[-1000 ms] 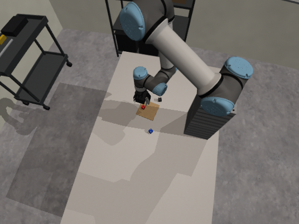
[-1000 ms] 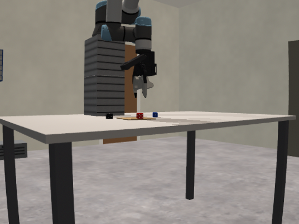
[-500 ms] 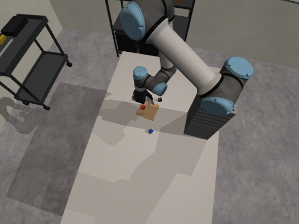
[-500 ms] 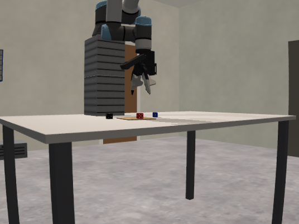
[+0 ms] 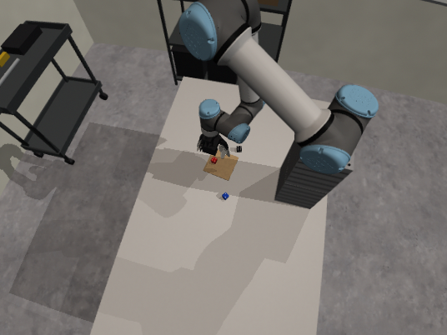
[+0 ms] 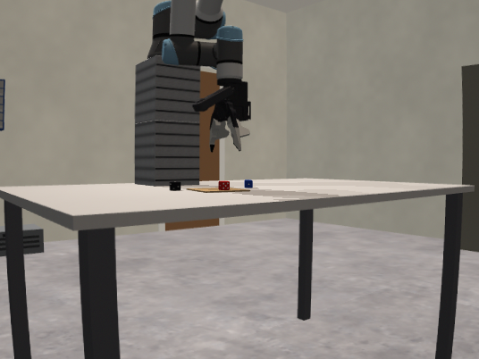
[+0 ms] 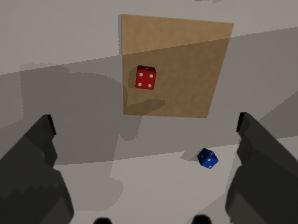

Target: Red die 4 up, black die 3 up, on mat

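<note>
The tool [image 6: 225,145] is held wide apart and empty above the mat [image 5: 221,168]; the red die [image 7: 145,78] could be knocked off four if grazed.

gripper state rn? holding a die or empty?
Gripper: open, jaws spread wide, holding nothing. It hangs above the mat; the red die sits on the mat, apart from the jaws.
</note>
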Controlling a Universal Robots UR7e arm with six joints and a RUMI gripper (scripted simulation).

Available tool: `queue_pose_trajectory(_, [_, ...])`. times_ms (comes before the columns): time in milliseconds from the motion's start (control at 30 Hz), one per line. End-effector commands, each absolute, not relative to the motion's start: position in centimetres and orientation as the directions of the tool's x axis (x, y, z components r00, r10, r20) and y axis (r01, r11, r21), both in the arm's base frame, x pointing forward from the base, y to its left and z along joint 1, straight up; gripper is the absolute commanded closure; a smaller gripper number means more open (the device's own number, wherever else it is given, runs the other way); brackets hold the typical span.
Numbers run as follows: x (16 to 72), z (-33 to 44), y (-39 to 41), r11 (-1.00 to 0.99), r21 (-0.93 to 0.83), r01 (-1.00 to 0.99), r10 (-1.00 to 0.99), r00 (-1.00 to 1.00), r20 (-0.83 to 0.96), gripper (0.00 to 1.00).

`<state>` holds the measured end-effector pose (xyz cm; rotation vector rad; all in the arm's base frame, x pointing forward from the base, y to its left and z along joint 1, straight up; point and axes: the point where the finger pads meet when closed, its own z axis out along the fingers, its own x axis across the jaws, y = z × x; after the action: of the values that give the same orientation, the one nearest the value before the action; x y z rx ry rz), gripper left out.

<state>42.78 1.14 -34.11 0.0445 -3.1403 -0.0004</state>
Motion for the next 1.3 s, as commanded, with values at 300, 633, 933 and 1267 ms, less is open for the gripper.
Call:
queue_pose_trajectory(300, [42.84,-34.08,1.07,0.999,0.000,-0.049,-0.049,-0.999,0.000,0.00])
queue_pose_trajectory(633, [42.86,-34.11,0.92,0.995,0.000,-0.104,-0.104,-0.995,0.000,0.00])
queue_pose_trajectory(933, [42.89,-34.13,0.75,0.986,0.000,-0.169,-0.169,-0.986,0.000,0.00])
queue_pose_trajectory(1267, [42.93,-34.19,0.40,0.953,0.000,-0.304,-0.304,-0.953,0.000,0.00])
